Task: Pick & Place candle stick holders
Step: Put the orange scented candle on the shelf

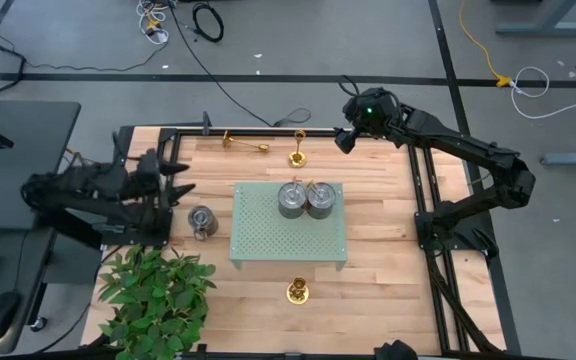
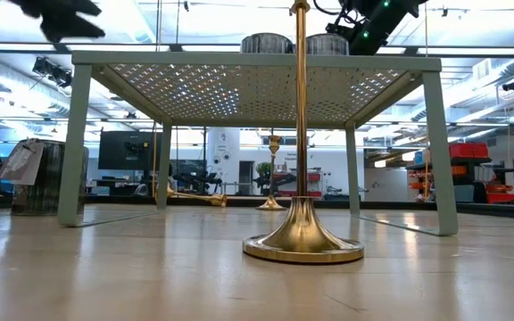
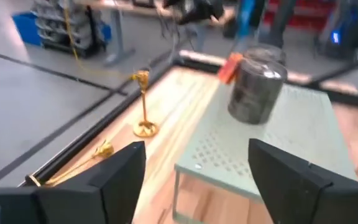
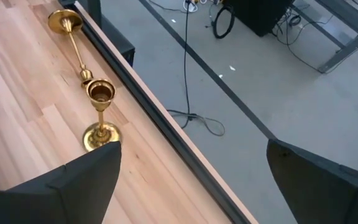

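Green rack and tins on the wooden table

Two tins (image 1: 305,199) sit on the rack (image 1: 288,240); a third tin (image 1: 202,221) and a plant (image 1: 153,295) are beside it.

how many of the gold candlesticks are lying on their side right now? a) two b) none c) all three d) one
d: only the fallen candlestick by the far edge lies flat on the wood, while the far upright candlestick beside it and the near upright candlestick in front of the green rack both stand on their bases.

We see a tall gold candlestick (image 2: 302,178) upright close up, pale green perforated stand (image 2: 257,67) behind it, two grey cans (image 2: 266,42) on top, another candlestick (image 2: 272,174) upright beyond, one toppled (image 2: 190,196) beside it.
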Controlling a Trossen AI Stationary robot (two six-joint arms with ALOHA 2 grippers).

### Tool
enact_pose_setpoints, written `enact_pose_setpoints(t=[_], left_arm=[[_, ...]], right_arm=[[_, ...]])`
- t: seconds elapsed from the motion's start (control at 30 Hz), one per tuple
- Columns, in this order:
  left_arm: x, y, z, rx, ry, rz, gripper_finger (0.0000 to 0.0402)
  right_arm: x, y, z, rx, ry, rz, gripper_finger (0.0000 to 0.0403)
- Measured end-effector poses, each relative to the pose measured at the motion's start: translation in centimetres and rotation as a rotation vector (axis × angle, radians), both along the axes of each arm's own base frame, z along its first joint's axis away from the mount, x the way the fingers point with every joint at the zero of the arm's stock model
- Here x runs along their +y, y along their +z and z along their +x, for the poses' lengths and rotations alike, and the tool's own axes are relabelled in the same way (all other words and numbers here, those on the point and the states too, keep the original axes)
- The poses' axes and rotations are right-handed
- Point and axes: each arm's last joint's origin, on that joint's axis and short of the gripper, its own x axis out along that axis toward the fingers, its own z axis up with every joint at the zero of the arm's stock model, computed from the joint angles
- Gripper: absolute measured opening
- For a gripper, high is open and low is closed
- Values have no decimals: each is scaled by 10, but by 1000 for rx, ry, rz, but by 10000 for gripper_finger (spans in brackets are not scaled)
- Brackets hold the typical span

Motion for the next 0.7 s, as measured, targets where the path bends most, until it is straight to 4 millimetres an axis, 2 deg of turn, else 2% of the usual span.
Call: enact_pose_setpoints(t=[0.17,0.37,0.53,0.7], left_arm=[[-3,25,8,172,-43,-21,304],[-9,10,33,466,-52,-116,308],[-14,0,56,576,-76,-171,308],[-16,-12,68,704,-46,-197,308]], right_arm=[[0,0,0,0,0,-1,400],[0,0,0,5,2,-1,400],[0,-1,-1,14,3,4,400],[1,-2,-2,28,3,13,400]])
